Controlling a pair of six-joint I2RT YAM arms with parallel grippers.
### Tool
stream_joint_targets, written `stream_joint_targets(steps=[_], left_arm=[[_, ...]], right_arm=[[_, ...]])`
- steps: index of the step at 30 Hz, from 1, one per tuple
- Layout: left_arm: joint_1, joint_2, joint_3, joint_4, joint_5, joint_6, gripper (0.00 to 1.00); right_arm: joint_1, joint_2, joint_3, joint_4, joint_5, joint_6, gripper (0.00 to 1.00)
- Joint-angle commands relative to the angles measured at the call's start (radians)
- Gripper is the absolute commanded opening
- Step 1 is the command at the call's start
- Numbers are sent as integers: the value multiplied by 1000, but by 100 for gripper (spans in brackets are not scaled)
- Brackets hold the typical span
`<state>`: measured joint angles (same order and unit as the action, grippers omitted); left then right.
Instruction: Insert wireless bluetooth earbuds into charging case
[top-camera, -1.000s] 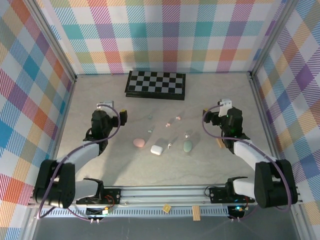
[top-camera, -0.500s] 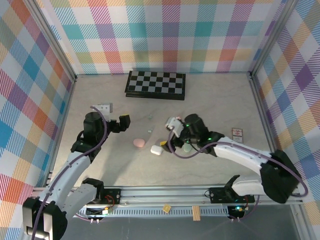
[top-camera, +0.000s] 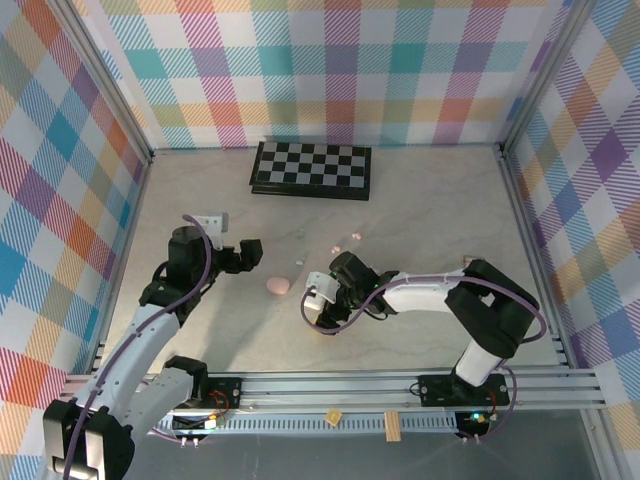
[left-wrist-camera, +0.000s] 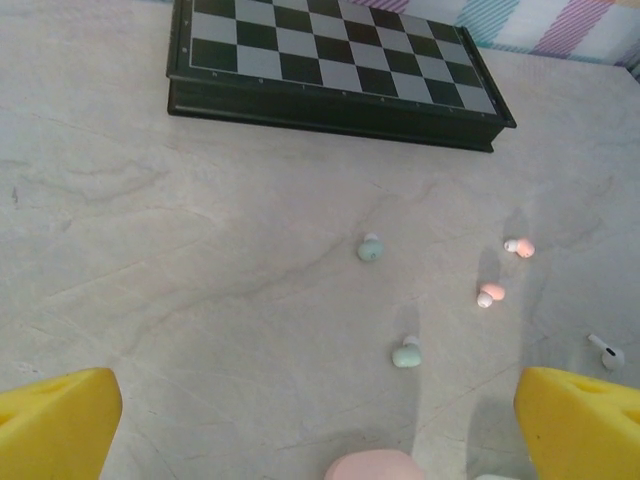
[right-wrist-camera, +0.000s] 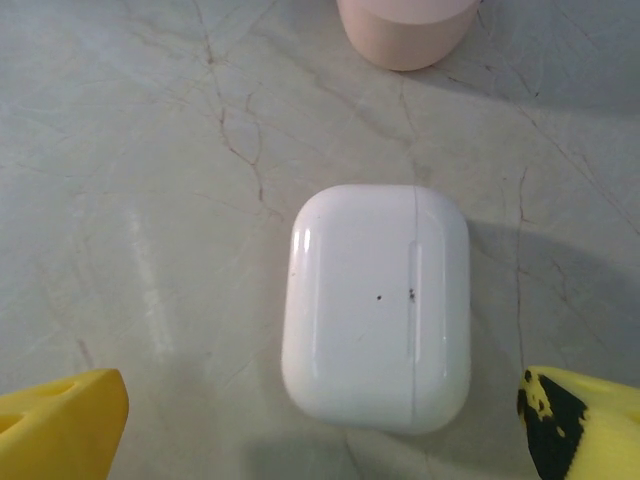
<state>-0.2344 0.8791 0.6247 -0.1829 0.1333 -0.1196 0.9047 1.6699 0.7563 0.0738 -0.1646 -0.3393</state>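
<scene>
A closed white charging case (right-wrist-camera: 378, 305) lies flat on the marble table, and my open right gripper (right-wrist-camera: 322, 420) hangs just above it with a yellow fingertip (right-wrist-camera: 60, 420) on each side. In the top view that gripper (top-camera: 316, 305) covers the case. A pink case (top-camera: 278, 285) lies just left of it. My left gripper (top-camera: 245, 255) is open and empty, left of the pink case (left-wrist-camera: 373, 465). Beyond it lie two pale green earbuds (left-wrist-camera: 370, 248) (left-wrist-camera: 407, 353), two pink earbuds (left-wrist-camera: 520, 247) (left-wrist-camera: 490, 294) and a white earbud (left-wrist-camera: 605, 350), all loose on the table.
A folded black-and-white chessboard (top-camera: 311, 168) lies at the back of the table. Plaid walls close in the left, right and far sides. The right arm (top-camera: 420, 292) stretches across the table's middle from the right.
My right arm has swung from the right side leftwards across the table and now hovers over the white case. The left gripper has shifted slightly towards the pink case.
</scene>
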Motion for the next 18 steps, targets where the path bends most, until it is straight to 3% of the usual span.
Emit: stream_joint_targets(steps=[1, 7, 16, 18], left_arm=[[-6, 0, 32, -22, 32, -10, 100], [-9, -14, 38, -40, 22, -8, 100], [-11, -13, 46, -39, 16, -3, 100], [-11, -7, 46, -29, 3, -15, 100]], right_arm=[[3, 41, 39, 33, -3, -33, 96], [3, 98, 71, 31, -36, -24, 85], [3, 85, 80, -39, -20, -61, 50], [4, 78, 81, -45, -16, -71, 45]])
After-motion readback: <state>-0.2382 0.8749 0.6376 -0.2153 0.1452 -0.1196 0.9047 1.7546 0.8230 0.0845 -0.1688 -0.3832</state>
